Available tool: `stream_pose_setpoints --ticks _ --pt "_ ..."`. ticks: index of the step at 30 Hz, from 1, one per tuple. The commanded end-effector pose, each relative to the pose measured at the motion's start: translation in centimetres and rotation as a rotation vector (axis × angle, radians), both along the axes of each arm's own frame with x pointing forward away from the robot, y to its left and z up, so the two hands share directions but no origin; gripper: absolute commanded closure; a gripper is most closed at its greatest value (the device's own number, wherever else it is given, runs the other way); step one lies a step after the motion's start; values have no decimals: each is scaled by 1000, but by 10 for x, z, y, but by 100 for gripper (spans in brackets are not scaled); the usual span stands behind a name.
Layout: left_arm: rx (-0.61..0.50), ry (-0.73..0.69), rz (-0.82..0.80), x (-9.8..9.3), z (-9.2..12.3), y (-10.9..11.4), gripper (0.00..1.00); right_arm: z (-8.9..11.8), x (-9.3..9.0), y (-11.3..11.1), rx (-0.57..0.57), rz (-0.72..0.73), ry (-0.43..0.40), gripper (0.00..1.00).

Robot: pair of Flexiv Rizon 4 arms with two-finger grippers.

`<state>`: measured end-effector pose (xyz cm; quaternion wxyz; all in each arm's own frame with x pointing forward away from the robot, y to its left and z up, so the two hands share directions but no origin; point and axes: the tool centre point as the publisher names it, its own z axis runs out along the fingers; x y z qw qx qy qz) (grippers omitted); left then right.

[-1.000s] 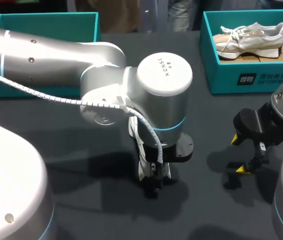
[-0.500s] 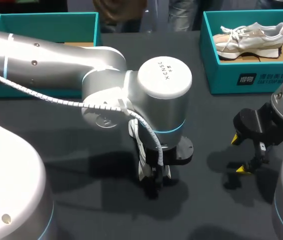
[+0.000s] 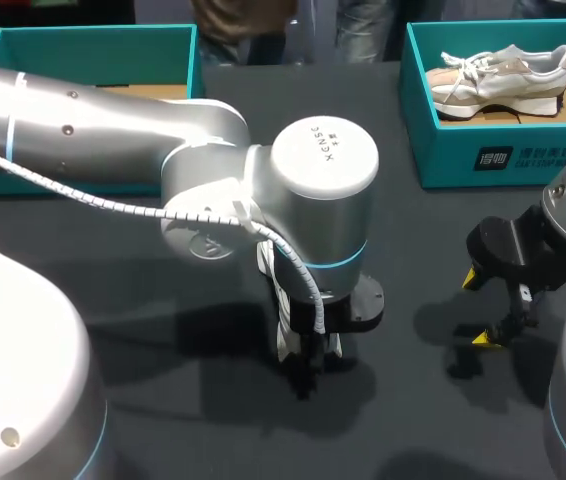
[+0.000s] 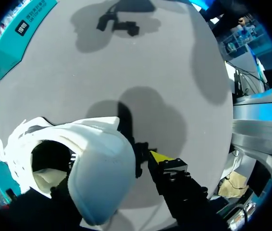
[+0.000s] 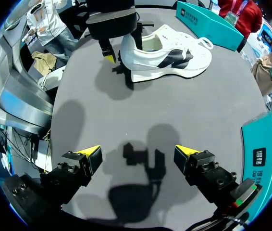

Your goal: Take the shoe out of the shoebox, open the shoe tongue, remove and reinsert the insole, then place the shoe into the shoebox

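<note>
A white shoe (image 5: 167,55) with a dark side stripe lies on the dark table, toe pointing away from my left arm. In the head view the left arm covers most of this shoe (image 3: 281,300). My left gripper (image 4: 108,179) is down at the shoe's heel (image 4: 100,173), astride the heel collar; whether it grips is hidden. The shoe's mouth (image 4: 49,161) gapes beside the heel. My right gripper (image 5: 138,156) hangs open above bare table, well short of the shoe. In the head view the right gripper (image 3: 485,308) is right of the left gripper (image 3: 308,352).
A teal shoebox (image 3: 498,150) at the back right holds a beige shoe (image 3: 503,75). Another teal box (image 3: 23,45) stands at the back left, partly behind my left arm. Bare table lies between the two grippers.
My left arm's wrist has turned a little and edged left above the shoe's heel. The shoe and my right arm have not moved.
</note>
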<state>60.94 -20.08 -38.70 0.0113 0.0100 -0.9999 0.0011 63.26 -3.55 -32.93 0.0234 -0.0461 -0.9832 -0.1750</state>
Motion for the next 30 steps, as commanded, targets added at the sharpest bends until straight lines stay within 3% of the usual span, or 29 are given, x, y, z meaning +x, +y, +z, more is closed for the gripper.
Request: stream_pose_setpoints --ticks 1,6,7,8,20,30 --pt "2 4 3 -1 -3 -2 55 0 -2 0 -1 -1 -3 0" --pt "7 4 13 -1 -4 -2 71 0 -2 0 -1 -1 -3 0" --pt "9 4 15 -1 -5 -3 82 0 -2 0 -1 -1 -3 0" --pt "9 5 17 -1 -5 -3 100 0 -2 0 -1 -1 -3 0" --pt "-8 28 -3 -6 1 -2 100 0 -2 0 -1 -1 -3 0" --pt "10 68 -44 -4 33 6 100 0 -2 0 -1 -1 -3 0"
